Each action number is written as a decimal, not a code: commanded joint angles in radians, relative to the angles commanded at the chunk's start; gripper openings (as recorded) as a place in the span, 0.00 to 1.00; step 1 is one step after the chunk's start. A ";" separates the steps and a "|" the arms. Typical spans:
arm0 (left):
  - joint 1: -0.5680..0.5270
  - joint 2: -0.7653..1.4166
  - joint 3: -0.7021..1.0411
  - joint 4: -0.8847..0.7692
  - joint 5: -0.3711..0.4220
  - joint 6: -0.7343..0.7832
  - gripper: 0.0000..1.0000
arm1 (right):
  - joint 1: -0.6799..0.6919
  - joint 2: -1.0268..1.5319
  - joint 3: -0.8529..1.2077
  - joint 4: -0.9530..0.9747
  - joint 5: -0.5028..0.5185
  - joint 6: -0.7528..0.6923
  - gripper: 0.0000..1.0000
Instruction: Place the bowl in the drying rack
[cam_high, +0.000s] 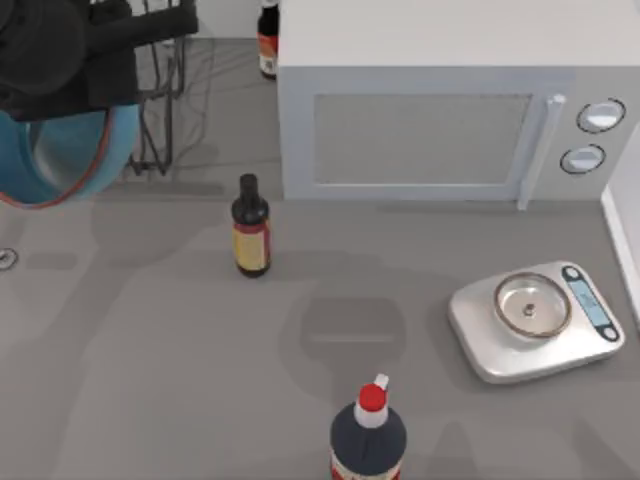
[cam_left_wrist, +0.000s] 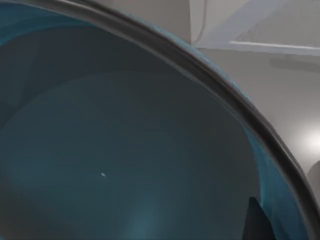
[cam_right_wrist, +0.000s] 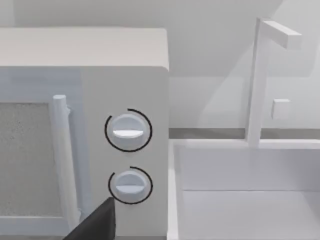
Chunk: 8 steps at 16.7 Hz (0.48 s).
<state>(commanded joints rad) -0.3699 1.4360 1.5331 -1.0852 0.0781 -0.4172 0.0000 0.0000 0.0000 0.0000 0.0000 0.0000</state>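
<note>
Tilting bowl (cam_high: 70, 160) under left jaws (cam_high: 45, 75), beside drying rack (cam_high: 165, 90)

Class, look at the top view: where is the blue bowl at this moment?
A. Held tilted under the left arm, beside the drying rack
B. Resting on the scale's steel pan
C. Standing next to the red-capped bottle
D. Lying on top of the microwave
A: the bowl hangs tilted under the left arm at the table's far left, beside the drying rack.
</note>
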 joint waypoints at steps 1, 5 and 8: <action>0.054 -0.046 -0.045 0.090 0.011 0.043 0.00 | 0.000 0.000 0.000 0.000 0.000 0.000 1.00; 0.271 -0.244 -0.223 0.454 0.059 0.219 0.00 | 0.000 0.000 0.000 0.000 0.000 0.000 1.00; 0.415 -0.393 -0.331 0.679 0.094 0.333 0.00 | 0.000 0.000 0.000 0.000 0.000 0.000 1.00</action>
<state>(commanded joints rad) 0.0455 1.0434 1.2024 -0.4060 0.1721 -0.0842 0.0000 0.0000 0.0000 0.0000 0.0000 0.0000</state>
